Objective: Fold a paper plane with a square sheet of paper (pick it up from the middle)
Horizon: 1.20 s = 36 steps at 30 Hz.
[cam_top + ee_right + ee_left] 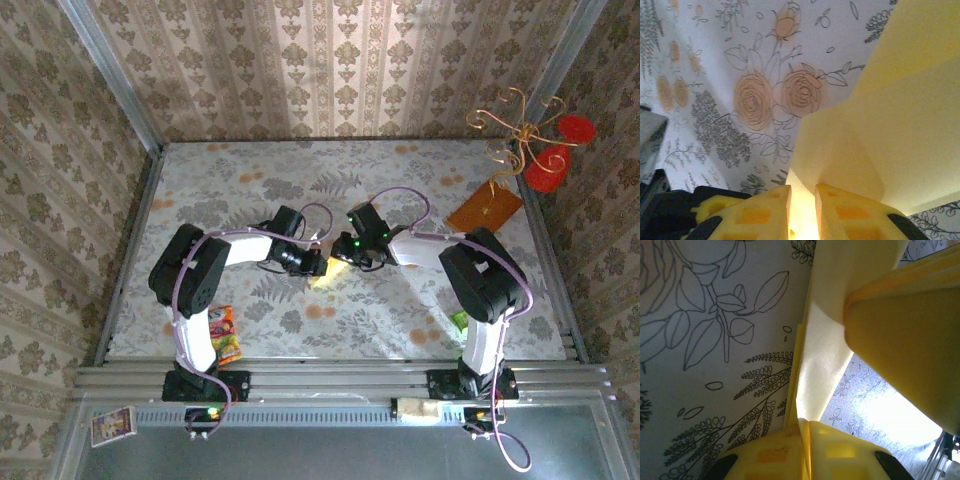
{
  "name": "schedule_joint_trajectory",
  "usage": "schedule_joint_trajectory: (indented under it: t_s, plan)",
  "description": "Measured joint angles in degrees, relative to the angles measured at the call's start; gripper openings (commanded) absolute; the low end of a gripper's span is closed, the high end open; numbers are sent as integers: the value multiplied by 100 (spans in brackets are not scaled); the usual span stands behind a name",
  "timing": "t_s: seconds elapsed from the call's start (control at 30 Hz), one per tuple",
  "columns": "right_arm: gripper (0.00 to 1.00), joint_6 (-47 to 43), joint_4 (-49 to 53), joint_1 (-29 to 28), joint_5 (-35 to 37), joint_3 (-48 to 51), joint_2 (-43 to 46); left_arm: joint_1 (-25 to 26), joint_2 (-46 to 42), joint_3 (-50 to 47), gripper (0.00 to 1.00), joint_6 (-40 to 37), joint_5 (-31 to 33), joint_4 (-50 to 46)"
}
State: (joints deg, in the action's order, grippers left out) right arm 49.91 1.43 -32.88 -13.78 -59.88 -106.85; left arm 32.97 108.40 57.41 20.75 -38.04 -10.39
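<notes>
The partly folded yellow paper [328, 274] is held at the centre of the top view, pinched by the left gripper [804, 430], with the right gripper [803, 195] part open at the paper. If pulled unevenly, it could be torn or creased askew.

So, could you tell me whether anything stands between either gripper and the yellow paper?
Nothing visible does: the left gripper has the yellow paper pinched directly between its fingers, and the right gripper is part open at the paper.

Left tool [318, 266] and right tool [349, 259] crowd the table [300, 165] middle; far half open, board [484, 209] at right.
</notes>
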Motion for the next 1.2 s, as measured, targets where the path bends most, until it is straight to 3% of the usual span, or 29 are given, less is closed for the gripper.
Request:
schedule_joint_trajectory:
  t_s: [1.2]
  plan:
    - [21,-114,-55,179,-109,39,-166,-13,20,0,14,0,-111,33]
